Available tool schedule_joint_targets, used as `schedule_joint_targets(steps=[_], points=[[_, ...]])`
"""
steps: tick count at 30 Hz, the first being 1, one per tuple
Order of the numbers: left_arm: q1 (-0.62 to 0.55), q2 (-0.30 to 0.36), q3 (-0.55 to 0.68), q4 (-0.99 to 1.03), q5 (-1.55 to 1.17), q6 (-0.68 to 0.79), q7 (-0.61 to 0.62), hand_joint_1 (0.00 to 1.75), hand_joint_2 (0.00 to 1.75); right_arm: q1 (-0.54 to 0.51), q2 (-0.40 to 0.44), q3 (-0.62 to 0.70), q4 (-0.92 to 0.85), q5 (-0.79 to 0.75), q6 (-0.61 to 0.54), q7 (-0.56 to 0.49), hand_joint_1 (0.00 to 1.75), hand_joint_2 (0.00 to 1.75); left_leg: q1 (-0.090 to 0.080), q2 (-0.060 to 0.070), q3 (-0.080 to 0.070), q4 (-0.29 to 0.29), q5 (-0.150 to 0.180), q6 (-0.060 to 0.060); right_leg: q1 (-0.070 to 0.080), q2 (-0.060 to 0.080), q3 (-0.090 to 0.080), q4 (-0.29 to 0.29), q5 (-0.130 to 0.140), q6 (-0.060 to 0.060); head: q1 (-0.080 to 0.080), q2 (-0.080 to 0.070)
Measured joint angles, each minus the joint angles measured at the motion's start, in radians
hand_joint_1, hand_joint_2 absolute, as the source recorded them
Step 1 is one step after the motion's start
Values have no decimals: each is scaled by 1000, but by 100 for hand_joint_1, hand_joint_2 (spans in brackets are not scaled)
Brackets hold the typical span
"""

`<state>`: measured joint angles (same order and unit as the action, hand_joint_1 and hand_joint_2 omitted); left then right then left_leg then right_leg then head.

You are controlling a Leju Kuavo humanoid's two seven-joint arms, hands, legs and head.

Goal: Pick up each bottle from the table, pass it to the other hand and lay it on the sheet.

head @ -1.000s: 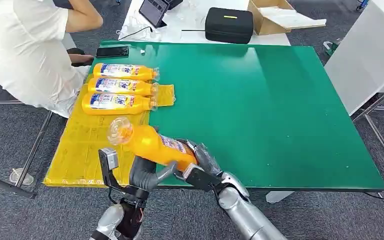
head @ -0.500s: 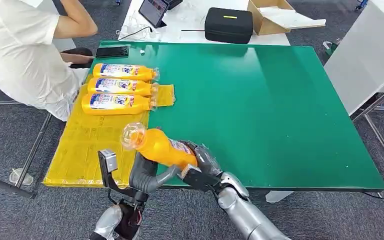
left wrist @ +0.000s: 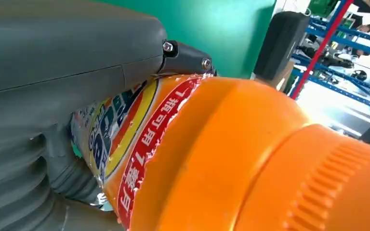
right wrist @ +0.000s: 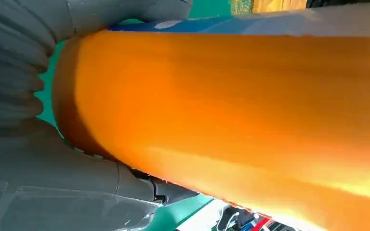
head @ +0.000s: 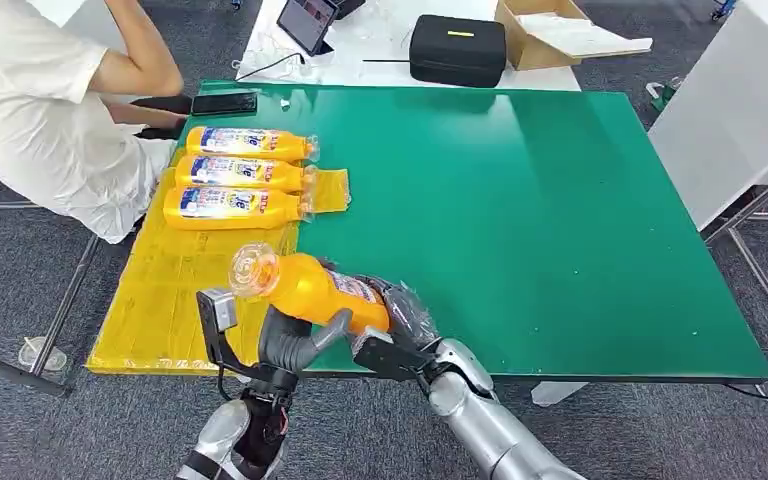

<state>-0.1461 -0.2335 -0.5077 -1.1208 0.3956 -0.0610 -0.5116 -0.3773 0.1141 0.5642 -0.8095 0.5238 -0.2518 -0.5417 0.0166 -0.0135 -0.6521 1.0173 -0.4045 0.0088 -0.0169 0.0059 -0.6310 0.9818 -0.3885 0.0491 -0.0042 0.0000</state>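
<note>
Green table (head: 560,200) on grey carpet; white desk beyond its far edge carrying a black case (head: 457,50), a tablet (head: 307,22) and an open cardboard box (head: 535,32). A person in a white shirt (head: 40,110) sits at the far-left corner.

Yellow sheet (head: 170,290) covers the table's left side. Three bottles (head: 240,173) lie on its far end, side by side, long axes left-right, caps to the right. The near part of the sheet is bare.

Fourth bottle, the orange bottle (head: 312,290), is held up over the table's near edge, just right of the sheet. Long axis slanted: clear cap end up and toward the left, base toward the right. Right hand (head: 400,325) grips the base end, fingers wrapped around the body. Left hand (head: 295,345) comes up from below on the neck side; its thumb lies against the bottle, and the left wrist view shows the labelled body seated against the palm. Whether the left fingers are fully closed cannot be told.

Judgement: handover in progress, both hands on the bottle. The sheet lies to the left, nearer the left hand, so the left hand should carry it over once the right lets go.

Label: blue-and-white panel with a red band of Chinese characters, not readable; brand not legible.
</note>
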Motion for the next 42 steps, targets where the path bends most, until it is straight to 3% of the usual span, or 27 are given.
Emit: schedule_joint_targets(steps=[5,6,7,8,9,13,17,18,22,25,27,30,33,36,42], points=[[-3,0,1,5,3,9,-5,175,175,0,0,3,0,-3,-6,2,173,175,0,0,0,0,0,0,0,0,0,0,0,0,0,0],[-4,0,1,5,5,11,-6,175,175,0,-1,4,0,-8,-6,2,157,175,0,0,0,0,0,0,0,0,0,0,0,0,0,0],[-4,0,1,5,6,17,-11,175,175,2,-1,5,-1,-15,-5,2,134,175,0,0,0,0,0,0,0,0,0,0,0,0,0,0],[-4,0,1,5,9,20,-16,175,175,4,-1,5,-1,-24,0,1,38,175,0,0,0,0,0,0,0,0,0,0,0,0,0,0],[-4,0,2,5,12,22,-22,175,175,8,-2,5,-2,-33,4,-2,0,175,0,0,0,0,0,0,0,0,0,0,0,0,0,0],[1,0,2,-6,13,41,-48,175,175,33,-8,4,-3,-87,46,-57,0,175,0,0,0,0,0,0,0,0,0,0,0,0,0,0],[16,1,34,-53,-3,116,-81,175,175,105,-11,-26,-5,-134,-6,-114,0,175,0,0,0,0,-1,0,0,0,-1,0,0,0,0,0],[25,3,54,-78,-17,148,-85,175,175,131,-13,-44,-10,-143,-33,-129,0,0,0,0,-1,0,-1,0,0,0,-1,0,0,0,0,0],[61,9,142,-178,-90,290,-97,175,175,223,-19,-146,-57,-174,-215,-153,0,0,0,0,-1,0,-1,-1,0,0,-1,0,-1,0,0,0],[86,20,219,-246,-114,328,-92,175,175,276,-23,-241,-120,-229,-380,-155,0,0,0,0,-1,0,-1,-1,0,0,-1,0,-1,0,0,0],[100,30,262,-274,-135,338,-87,175,175,304,-26,-300,-166,-239,-432,-156,0,0,0,0,-1,0,-1,-1,0,0,-1,0,-1,0,0,0],[105,46,293,-290,-270,422,-66,175,175,345,-25,-396,-252,-224,-443,-156,0,0,0,0,-1,0,-1,-1,0,0,-1,0,-1,0,0,0],[98,86,304,-270,-614,626,-32,175,175,380,-22,-476,-330,-236,-444,-156,0,0,0,0,-1,0,-1,-1,0,0,-1,0,-1,0,0,0],[71,115,314,-220,-913,732,29,175,175,393,-23,-502,-370,-242,-446,-156,0,0,0,0,-1,0,-1,-1,0,0,-1,0,-1,0,0,0],[-25,180,317,-27,-1220,597,205,175,175,394,-21,-502,-411,-274,-446,-157,0,0,0,1,0,0,0,-1,0,0,-1,0,0,-1,0,0]])
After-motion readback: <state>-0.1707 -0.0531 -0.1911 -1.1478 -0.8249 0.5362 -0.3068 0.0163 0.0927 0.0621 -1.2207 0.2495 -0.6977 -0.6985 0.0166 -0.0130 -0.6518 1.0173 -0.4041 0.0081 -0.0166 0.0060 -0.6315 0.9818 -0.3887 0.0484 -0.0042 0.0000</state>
